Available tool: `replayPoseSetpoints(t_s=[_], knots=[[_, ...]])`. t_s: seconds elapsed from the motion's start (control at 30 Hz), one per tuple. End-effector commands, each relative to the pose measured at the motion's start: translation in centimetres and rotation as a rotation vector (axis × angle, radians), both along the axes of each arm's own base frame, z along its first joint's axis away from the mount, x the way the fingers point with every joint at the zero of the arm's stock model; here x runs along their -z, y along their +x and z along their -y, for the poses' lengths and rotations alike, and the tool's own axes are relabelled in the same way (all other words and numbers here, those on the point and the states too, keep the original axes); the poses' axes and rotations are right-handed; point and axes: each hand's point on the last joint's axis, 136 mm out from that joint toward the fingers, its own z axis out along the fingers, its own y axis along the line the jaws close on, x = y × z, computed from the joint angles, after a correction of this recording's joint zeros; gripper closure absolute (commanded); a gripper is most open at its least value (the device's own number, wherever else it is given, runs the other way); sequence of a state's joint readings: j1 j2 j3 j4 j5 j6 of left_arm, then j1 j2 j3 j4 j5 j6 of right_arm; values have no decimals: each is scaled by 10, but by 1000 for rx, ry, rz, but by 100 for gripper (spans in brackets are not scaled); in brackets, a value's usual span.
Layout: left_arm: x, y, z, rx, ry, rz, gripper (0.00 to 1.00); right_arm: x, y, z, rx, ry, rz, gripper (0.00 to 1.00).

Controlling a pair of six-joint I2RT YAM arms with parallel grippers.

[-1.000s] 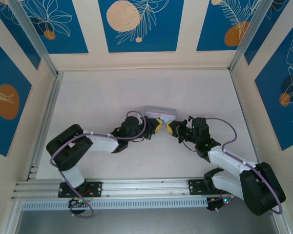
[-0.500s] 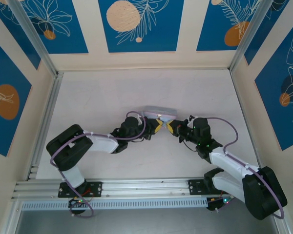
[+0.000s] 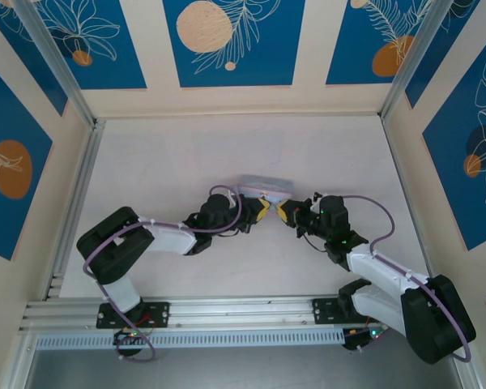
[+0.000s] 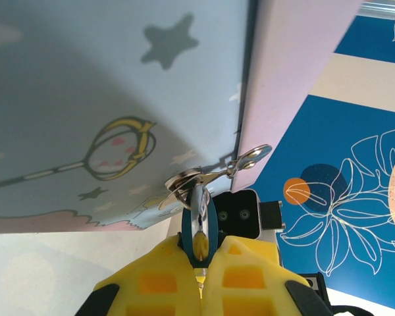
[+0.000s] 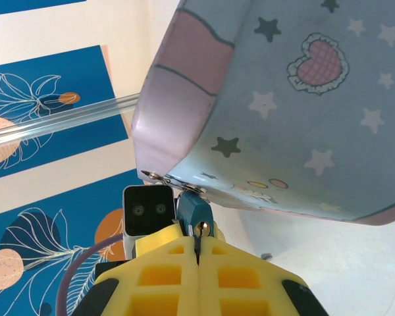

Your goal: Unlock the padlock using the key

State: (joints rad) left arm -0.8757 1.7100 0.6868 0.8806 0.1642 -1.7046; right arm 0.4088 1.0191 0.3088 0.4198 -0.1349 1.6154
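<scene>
Top view: tin standing at mid-frame on the table. Left gripper and right gripper tip to tip just below it, yellow ends nearly touching.

Left wrist view: at bottom centre, yellow fingers clamped on the teal padlock, which hangs from a silver hasp at the tin's lower edge.

Right wrist view: at bottom centre, fingers pressed together on the small shiny key. Padlock just above the tips, under the tin's lower left corner.
</scene>
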Motion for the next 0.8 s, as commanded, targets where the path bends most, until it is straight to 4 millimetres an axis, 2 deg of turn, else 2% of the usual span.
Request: replayPoseSetpoints(t_s=[0.0, 0.77], knots=[[-10, -3, 5, 16, -34, 11, 100, -7, 4, -1, 8, 8, 18, 100], [-9, -4, 5, 16, -29, 10, 100, -1, -4, 0, 10, 6, -1, 100]])
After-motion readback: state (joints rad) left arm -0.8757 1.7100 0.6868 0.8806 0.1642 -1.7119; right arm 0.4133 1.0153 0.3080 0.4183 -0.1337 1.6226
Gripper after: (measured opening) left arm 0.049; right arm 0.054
